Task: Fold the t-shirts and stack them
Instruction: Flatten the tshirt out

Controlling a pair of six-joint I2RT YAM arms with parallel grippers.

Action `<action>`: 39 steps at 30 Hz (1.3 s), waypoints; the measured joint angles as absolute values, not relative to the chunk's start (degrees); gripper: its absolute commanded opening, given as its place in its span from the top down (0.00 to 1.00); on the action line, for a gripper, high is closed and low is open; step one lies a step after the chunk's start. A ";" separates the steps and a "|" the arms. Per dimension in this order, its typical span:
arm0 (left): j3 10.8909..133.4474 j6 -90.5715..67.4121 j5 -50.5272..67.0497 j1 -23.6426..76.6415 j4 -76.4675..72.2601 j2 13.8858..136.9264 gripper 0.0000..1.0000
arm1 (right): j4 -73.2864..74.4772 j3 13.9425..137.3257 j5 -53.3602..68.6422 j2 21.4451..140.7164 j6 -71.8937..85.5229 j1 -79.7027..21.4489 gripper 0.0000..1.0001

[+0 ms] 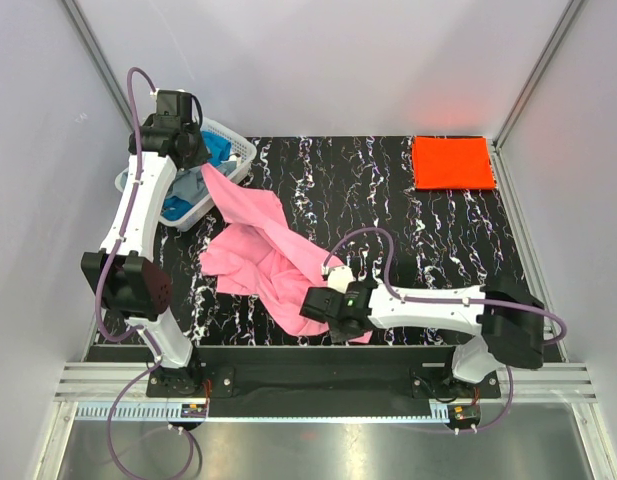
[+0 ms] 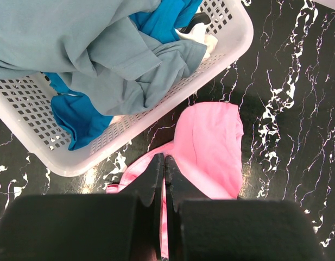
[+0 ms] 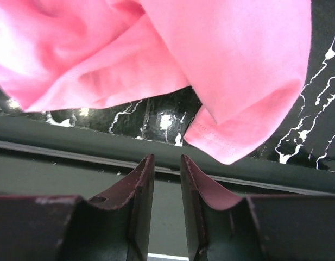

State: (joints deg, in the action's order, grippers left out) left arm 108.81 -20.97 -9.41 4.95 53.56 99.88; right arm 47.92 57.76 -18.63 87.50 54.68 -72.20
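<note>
Top external, reading from the left: pinching one end of the pink t-shirt point(image 1: 263, 255) in the left gripper point(image 2: 164, 161), held above the table just beside the white lattice basket point(image 1: 240, 150), fingers pressed together on the cloth with no gap showing in the left wrist view. Leaving the grey-blue t-shirt point(image 2: 75, 43) and the blue t-shirt point(image 2: 80, 117) heaped unfolded in that basket. Stretching the pink cloth as a rumpled band from the basket toward the near middle of the black marbled table point(image 1: 388, 200). Holding the right gripper point(image 3: 167, 160) low by the shirt's near edge, fingers parted only narrowly, nothing visible in the gap in the right wrist view, a hemmed corner point(image 3: 227, 147) lying just beyond the tips and not yet taken. Leaving the orange-red t-shirt point(image 1: 453, 162) folded flat at the far right corner, apparently starting the stack. Judging the step as spreading the pink shirt out before folding, early on, with one shirt folded and three to go. Probably calling next for closing the right fingers on that hem, then drawing both ends apart and laying the cloth smooth.
</note>
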 measured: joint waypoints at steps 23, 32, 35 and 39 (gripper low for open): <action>107.15 -20.14 -8.80 4.91 53.04 99.88 1.00 | 45.95 54.76 -21.28 95.26 54.65 -72.14 0.74; 106.67 -19.90 -8.80 4.91 53.04 99.88 1.00 | 46.41 54.33 -21.82 94.63 55.88 -72.05 1.00; 106.67 -19.94 -8.29 4.91 53.06 99.68 1.00 | 50.54 54.98 -22.11 93.62 56.31 -71.99 1.00; 106.67 -21.06 -5.67 4.91 52.99 97.78 1.00 | 60.64 63.42 -25.15 89.65 56.73 -71.59 1.00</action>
State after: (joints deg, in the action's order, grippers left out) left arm 106.67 -21.06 -5.67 4.91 52.99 97.78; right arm 60.64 63.42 -25.15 89.65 56.73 -71.59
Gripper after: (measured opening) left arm 0.012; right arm 0.011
